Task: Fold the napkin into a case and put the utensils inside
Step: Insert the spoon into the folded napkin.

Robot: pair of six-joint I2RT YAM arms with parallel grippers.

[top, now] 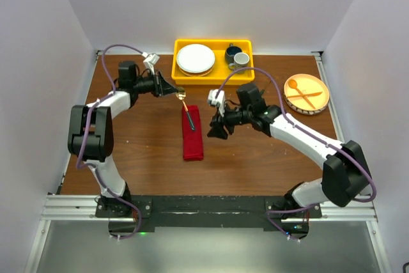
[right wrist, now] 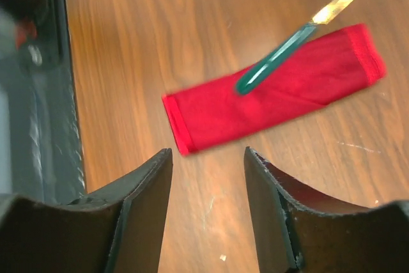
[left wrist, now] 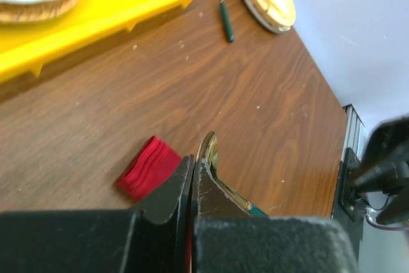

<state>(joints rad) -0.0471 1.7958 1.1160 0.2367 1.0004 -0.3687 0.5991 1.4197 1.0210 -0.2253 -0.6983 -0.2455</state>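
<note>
**Left jaws shut at the spoon's bowl, right jaws parted beside the case**

Centre of the table (top: 147, 151), and there lies the case (top: 193, 140): a narrow red folded strip, long axis running away from the arms. Over its far end is the spoon (top: 186, 108), dark green handle above the cloth, gold bowl held up off the table past the far edge.

Left gripper (top: 174, 89) is right on that bowl. From its wrist view the two fingers are pressed tight together, no gap at all, and the gold bowl (left wrist: 209, 149) sits hard against the fingertips. Pinched or merely touching? Pinched. The red cloth (left wrist: 148, 167) shows just to the side of the fingers.

Right gripper (top: 216, 131) hangs just beside the case on its right. Its jaws stand well apart, nothing between them and nothing touched, with the case (right wrist: 307, 87) and the green handle (right wrist: 281, 55) lying beyond the fingertips.
</note>
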